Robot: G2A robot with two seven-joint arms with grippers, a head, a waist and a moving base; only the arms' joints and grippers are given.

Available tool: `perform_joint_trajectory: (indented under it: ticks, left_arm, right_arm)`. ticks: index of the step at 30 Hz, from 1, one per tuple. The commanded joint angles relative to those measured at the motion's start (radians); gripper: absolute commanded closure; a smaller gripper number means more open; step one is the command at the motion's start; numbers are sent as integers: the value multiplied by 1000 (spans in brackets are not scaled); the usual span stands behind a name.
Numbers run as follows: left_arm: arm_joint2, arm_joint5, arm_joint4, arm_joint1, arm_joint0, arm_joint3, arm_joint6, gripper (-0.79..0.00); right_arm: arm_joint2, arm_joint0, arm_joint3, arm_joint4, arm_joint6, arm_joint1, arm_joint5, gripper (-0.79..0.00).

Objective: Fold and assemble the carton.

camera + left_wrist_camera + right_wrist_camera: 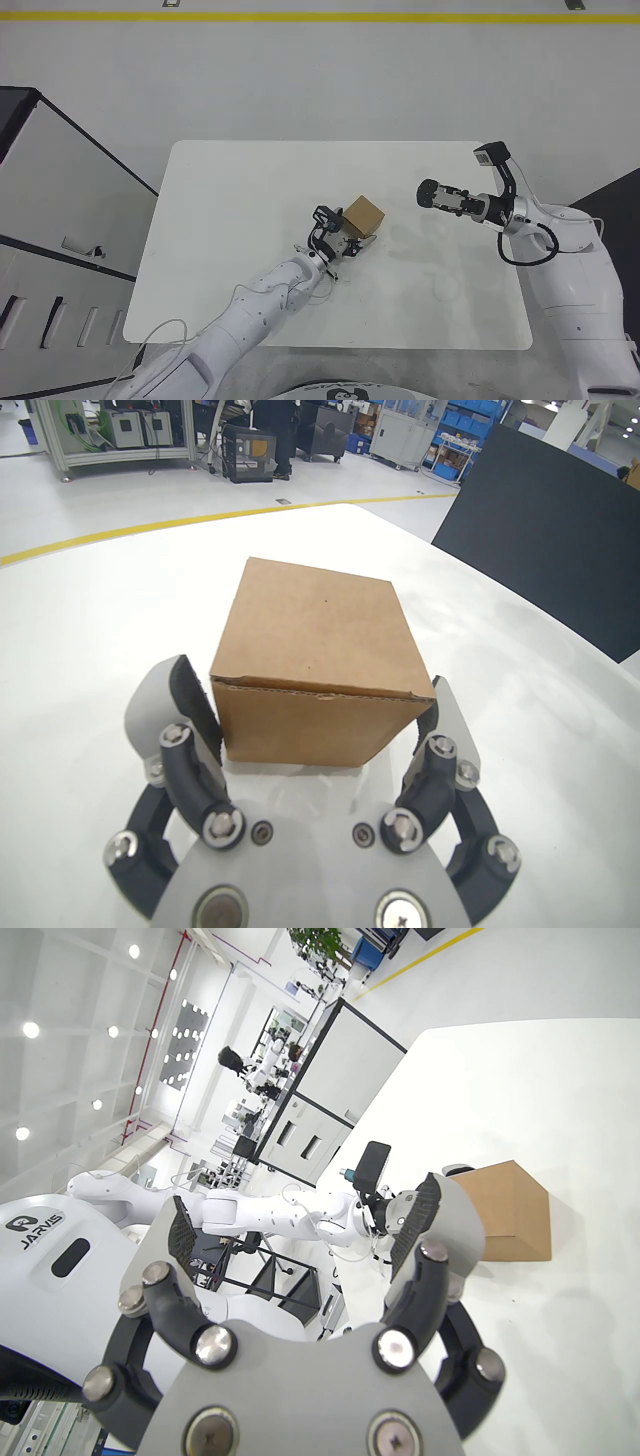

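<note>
Carton is a closed cube sitting mid-surface. Left hand straddles its near end, pads beside both side walls, but it's not yet gripping the carton. Right hand is spread wide, holding nothing, and hovers above the surface well apart from the carton. Cabinet stands beside one surface edge, black panel beside the opposite one.

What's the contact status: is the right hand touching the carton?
Apart. The top view shows a plain strip of bare table between the right hand and the carton; the hand is held open, off to the carton's side.
</note>
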Motion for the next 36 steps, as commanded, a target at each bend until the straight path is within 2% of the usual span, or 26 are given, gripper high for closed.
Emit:
perform_joint_trajectory:
  ticks: [1,2,7,11,15,21,31,36]
  left_arm:
    - [-2,0,2,-2,-1,4,5,-40]
    - [-2,-3,6,-3,-1,4,8,0]
    - [-14,-13,37,4,8,-33,8,0]
    - [-56,-53,59,30,30,-124,-51,0]
    - [-137,-108,81,73,89,-282,-124,0]
    - [-260,-209,133,134,197,-567,-313,0]
    - [-270,-209,126,137,204,-580,-319,0]
    - [-408,-277,128,173,248,-648,-309,0]
  right_arm:
    - [0,0,0,0,0,0,0,-785]
    - [0,0,0,0,0,0,0,-785]
    - [0,0,0,0,0,0,0,-785]
    - [0,0,0,0,0,0,0,-785]
    - [0,0,0,0,0,0,0,-785]
    - [0,0,0,0,0,0,0,-785]
    - [0,0,0,0,0,0,0,-785]
    - [0,0,0,0,0,0,0,-785]
